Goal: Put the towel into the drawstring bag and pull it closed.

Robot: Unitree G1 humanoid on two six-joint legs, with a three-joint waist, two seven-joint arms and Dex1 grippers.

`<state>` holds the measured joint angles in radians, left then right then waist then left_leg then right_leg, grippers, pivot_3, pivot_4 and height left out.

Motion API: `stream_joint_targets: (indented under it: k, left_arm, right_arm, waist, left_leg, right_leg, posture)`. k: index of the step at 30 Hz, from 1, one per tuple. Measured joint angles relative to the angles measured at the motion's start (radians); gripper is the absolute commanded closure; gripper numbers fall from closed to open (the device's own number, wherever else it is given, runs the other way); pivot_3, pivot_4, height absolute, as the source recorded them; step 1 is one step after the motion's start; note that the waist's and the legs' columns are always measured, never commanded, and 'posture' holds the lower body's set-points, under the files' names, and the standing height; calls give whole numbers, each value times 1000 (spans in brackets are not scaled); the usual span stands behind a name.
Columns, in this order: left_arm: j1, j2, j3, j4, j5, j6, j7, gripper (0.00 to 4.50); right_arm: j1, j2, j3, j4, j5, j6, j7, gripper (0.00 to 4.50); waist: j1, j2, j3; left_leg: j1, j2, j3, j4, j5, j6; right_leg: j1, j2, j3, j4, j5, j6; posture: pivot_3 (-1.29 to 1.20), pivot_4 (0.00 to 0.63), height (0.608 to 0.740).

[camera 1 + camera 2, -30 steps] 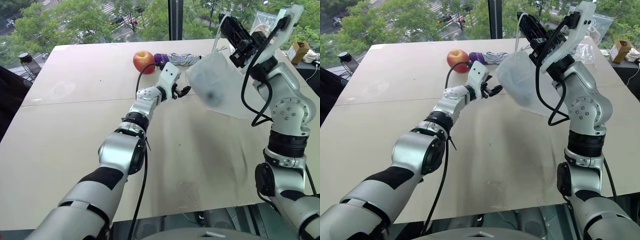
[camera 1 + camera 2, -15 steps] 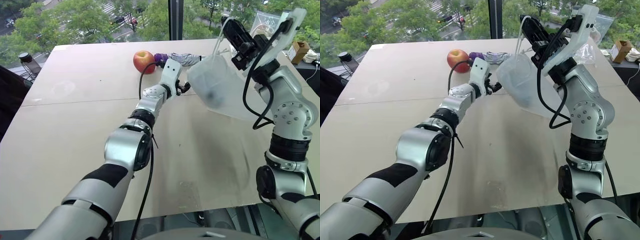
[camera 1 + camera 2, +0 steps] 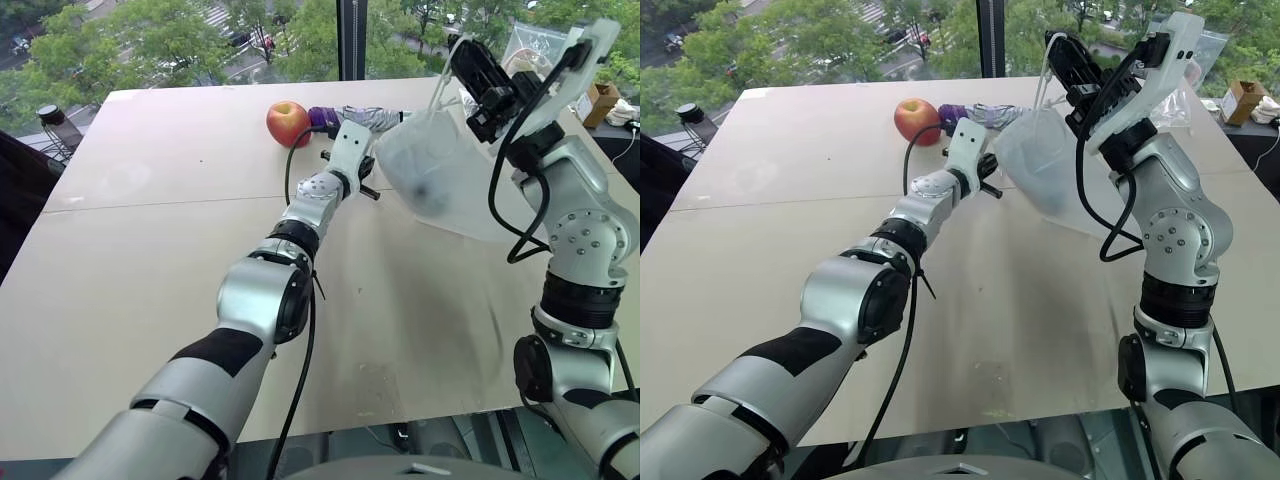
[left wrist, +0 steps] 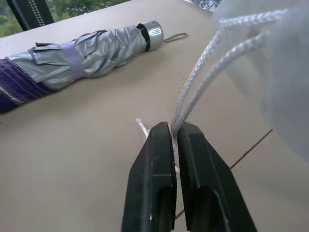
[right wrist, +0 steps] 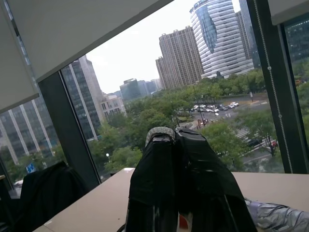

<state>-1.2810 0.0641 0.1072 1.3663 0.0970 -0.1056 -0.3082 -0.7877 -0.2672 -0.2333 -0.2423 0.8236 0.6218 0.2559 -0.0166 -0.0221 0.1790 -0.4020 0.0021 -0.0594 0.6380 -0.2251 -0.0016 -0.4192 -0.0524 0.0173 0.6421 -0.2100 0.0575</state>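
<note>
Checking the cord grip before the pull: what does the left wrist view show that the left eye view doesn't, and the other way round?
Left wrist view: the left gripper shut on the white cords running up to the drawstring bag.

Left eye view: the right gripper holding the bag aloft by its top, a dark shape inside it, and an apple.

Both: the table and the folded umbrella.

The left arm reaches forward, its hand (image 4: 171, 129) level with fingers pressed together. The right hand (image 3: 470, 62), raised high and angled upward, is clamped tight.
</note>
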Motion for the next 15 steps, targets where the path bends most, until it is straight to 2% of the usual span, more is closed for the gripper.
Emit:
stream_joint_targets:
  k: [5,15]
  left_arm:
    - [0,23,2,0,10,-16,79,4396]
    - [31,196,-25,-30,91,-172,389,4396]
  right_arm:
    - [1,-1,0,0,0,0,0,4500]
    - [0,-19,-15,26,11,0,16,4500]
  waist:
    - [-1,0,0]
    - [2,0,0]
  left_leg:
    - [0,0,0,0,0,0]
    - [0,0,0,0,0,0]
  right_leg:
    - [0,0,0,0,0,0]
    - [0,0,0,0,0,0]
  posture:
    - [0,150,740]
    - [0,150,740]
